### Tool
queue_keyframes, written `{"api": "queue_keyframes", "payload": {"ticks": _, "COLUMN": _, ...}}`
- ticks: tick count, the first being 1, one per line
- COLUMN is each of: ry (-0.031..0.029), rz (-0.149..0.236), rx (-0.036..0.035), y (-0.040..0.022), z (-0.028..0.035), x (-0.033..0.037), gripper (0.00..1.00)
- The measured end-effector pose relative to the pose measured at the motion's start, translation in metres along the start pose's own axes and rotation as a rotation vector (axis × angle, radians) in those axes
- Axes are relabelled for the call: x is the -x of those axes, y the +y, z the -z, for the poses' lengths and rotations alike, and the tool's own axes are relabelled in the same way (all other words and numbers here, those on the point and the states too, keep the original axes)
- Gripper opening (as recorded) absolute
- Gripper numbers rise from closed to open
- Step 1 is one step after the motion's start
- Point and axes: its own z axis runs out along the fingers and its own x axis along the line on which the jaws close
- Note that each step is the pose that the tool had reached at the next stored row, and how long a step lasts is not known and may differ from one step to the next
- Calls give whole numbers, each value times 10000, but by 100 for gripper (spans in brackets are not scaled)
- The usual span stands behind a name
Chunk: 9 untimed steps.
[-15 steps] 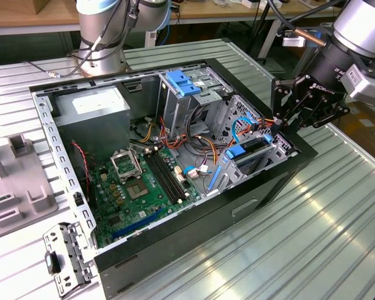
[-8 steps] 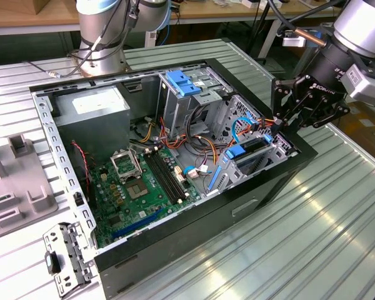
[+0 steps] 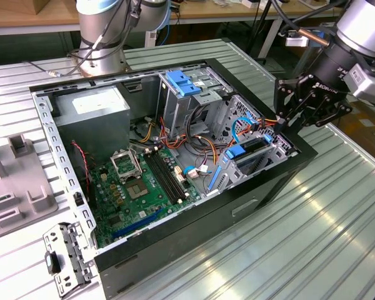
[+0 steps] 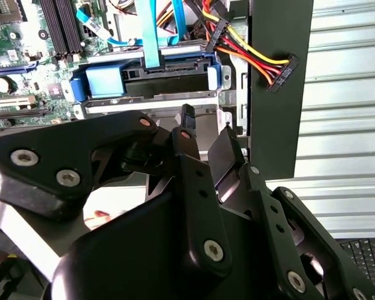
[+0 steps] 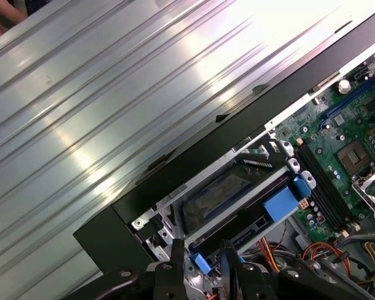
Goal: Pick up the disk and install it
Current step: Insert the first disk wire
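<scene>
Exterior view: ribbed metal table fills frame, wooden bench along top edge. Grey fixture at far left; loose metal bracket lower left. Open computer case at centre, power supply upper left inside, motherboard below, bare blue bracket on drive cage. Disk seated in bay at case's right end, blue rails visible, cables crossing above. Gripper right of centre, just above that corner, fingers slightly spread, pinching nothing.
</scene>
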Motion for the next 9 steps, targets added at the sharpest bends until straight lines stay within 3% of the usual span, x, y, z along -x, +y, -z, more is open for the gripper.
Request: {"api": "queue_keyframes", "payload": {"ticks": 9, "ry": 0, "rz": 1, "rx": 0, "y": -60, "z": -14, "x": -82, "gripper": 36}}
